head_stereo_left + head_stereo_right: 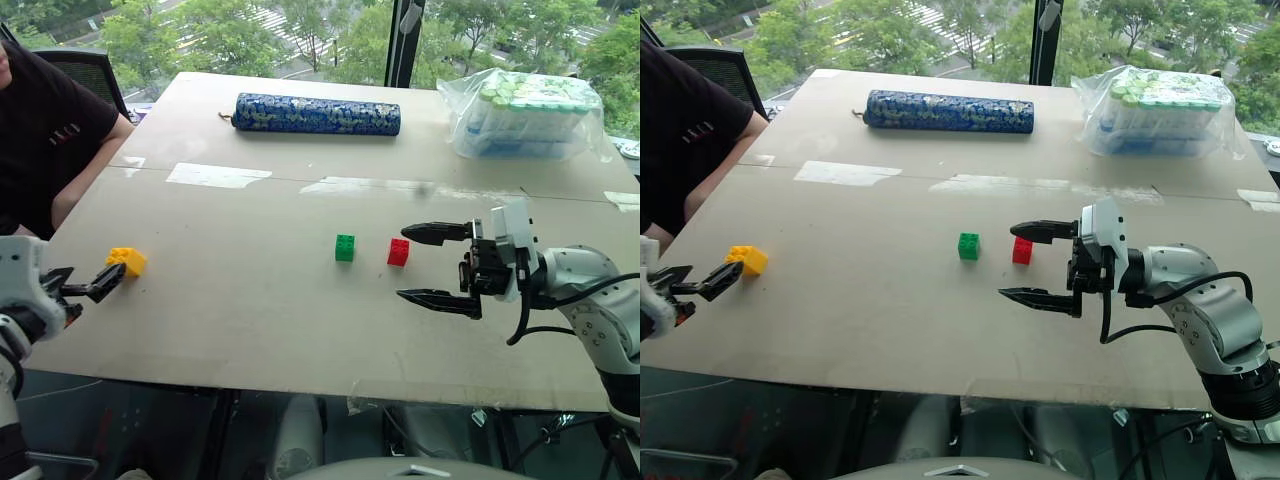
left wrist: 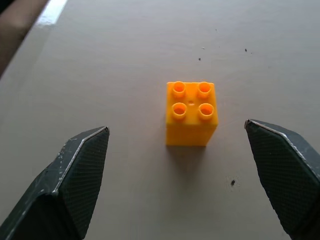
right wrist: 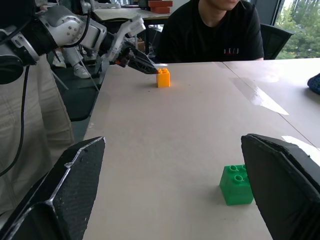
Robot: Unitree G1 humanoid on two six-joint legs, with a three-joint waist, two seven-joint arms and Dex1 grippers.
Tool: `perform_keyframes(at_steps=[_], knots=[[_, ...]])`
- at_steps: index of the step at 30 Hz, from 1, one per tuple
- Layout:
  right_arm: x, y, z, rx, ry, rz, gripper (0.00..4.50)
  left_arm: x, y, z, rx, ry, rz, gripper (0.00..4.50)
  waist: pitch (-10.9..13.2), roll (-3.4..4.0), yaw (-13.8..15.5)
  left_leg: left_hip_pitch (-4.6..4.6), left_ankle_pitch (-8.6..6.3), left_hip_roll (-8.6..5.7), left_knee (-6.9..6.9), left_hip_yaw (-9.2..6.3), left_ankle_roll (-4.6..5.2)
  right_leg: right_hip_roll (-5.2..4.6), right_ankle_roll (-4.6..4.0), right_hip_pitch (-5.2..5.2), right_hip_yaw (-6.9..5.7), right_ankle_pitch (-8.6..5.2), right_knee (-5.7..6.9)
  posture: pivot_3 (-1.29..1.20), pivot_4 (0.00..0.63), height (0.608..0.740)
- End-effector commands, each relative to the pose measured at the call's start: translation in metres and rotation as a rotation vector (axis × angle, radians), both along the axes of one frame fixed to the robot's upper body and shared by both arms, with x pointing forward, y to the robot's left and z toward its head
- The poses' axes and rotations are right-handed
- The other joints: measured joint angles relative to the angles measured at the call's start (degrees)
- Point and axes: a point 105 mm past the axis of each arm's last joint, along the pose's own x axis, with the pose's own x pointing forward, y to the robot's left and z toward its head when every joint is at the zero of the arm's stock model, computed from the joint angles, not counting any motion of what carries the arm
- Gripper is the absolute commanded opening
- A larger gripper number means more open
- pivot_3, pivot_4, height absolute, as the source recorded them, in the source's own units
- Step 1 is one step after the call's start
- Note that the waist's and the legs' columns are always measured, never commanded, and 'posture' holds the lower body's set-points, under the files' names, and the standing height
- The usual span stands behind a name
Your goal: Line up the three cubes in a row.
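Observation:
Three small studded cubes lie on the tan table (image 1: 250,330). The yellow cube (image 1: 127,261) sits near the left edge. My left gripper (image 1: 95,277) is open just to the left of it, and the left wrist view shows the yellow cube (image 2: 191,114) just ahead of its spread fingertips, untouched. The green cube (image 1: 345,248) and the red cube (image 1: 398,252) stand close together at mid-table. My right gripper (image 1: 1006,261) points left, open wide and empty, its fingertips beside the red cube. One finger partly hides the green cube (image 3: 236,185) in the right wrist view.
A long blue patterned roll (image 1: 316,114) lies at the back centre. A clear bag of bottles (image 1: 527,114) stands at the back right. A person in a black shirt (image 1: 50,140) sits at the table's left side, near the yellow cube.

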Motion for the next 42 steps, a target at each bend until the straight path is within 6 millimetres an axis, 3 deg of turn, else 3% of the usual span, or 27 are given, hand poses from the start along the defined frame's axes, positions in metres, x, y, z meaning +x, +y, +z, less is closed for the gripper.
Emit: perform_keyframes(at_steps=[1,3,8,11,14,17,21,25,30,42], knots=[[-0.008,-0.001,0.012,-0.009,-0.056,-0.007,4.5,0.018,0.005,0.003,0.049,-0.001,-0.045,4.21,-0.01,-0.02,-0.08,0.0,0.0,0.0,-0.05,0.0,0.0,0.0,-0.03,-0.01,-0.01,-0.02,-0.01,0.0,0.15,0.74],[-0.009,-0.003,0.013,-0.015,-0.06,-0.019,4.5,0.024,0.007,0.0,0.079,0.012,-0.05,3.69,-0.01,-0.01,-0.15,0.0,0.0,0.0,-0.15,0.03,0.0,0.0,-0.04,-0.03,0.01,-0.02,-0.03,0.0,0.15,0.74],[-0.013,-0.007,0.013,-0.024,-0.052,-0.051,4.5,0.03,-0.001,-0.001,0.075,-0.007,-0.127,1.37,-0.01,-0.02,-0.94,0.0,0.0,0.01,-0.23,0.12,0.0,0.01,-0.04,-0.11,0.12,-0.03,-0.05,0.0,0.15,0.74],[-0.014,-0.008,0.012,-0.027,-0.047,-0.062,4.5,0.038,-0.024,0.015,0.079,-0.084,-0.274,1.34,-0.01,-0.03,-1.22,0.0,0.0,0.01,-0.23,0.08,-0.01,0.01,-0.04,-0.11,0.08,-0.03,-0.01,0.0,0.15,0.74],[-0.015,-0.011,0.012,-0.035,-0.047,-0.074,4.5,0.046,-0.084,0.035,0.028,-0.131,-0.601,1.34,-0.02,-0.06,-0.71,0.0,0.01,0.0,-0.19,0.06,-0.02,0.0,-0.04,-0.06,0.02,-0.03,0.0,0.0,0.15,0.74],[-0.016,-0.015,0.013,-0.042,-0.05,-0.095,4.5,0.05,-0.136,0.03,0.069,-0.063,-0.921,1.34,-0.01,-0.03,0.14,0.0,0.01,-0.02,-0.17,0.06,-0.02,-0.01,-0.04,-0.03,0.03,-0.03,-0.01,0.0,0.15,0.74],[-0.019,-0.022,0.013,-0.064,-0.057,-0.124,4.5,0.068,-0.176,0.018,0.173,0.02,-1.203,1.34,-0.01,-0.01,0.07,0.0,0.02,-0.06,-0.17,0.03,-0.02,0.05,-0.04,-0.02,0.02,-0.03,-0.02,0.0,0.15,0.74],[-0.023,-0.027,0.012,-0.089,-0.065,-0.151,4.5,0.089,-0.196,0.011,0.283,0.057,-1.355,1.34,0.01,0.0,-0.6,-0.01,0.01,-0.06,-0.18,0.07,-0.01,0.16,-0.03,-0.06,0.21,-0.03,-0.06,0.0,0.15,0.74],[-0.025,-0.033,0.013,-0.096,-0.075,-0.197,4.5,0.102,-0.204,0.008,0.363,0.077,-1.438,1.34,0.02,0.0,-1.46,-0.05,0.01,-0.06,-0.21,0.02,-0.01,0.22,-0.03,-0.11,0.27,-0.03,-0.1,0.0,0.15,0.74],[-0.032,-0.035,0.013,-0.092,-0.073,-0.251,4.5,0.105,-0.21,0.004,0.417,0.121,-1.508,1.34,0.02,-0.01,-1.5,-0.09,0.01,-0.06,-0.19,-0.01,-0.01,0.2,-0.01,-0.11,0.23,-0.03,-0.1,0.0,0.15,0.74]])
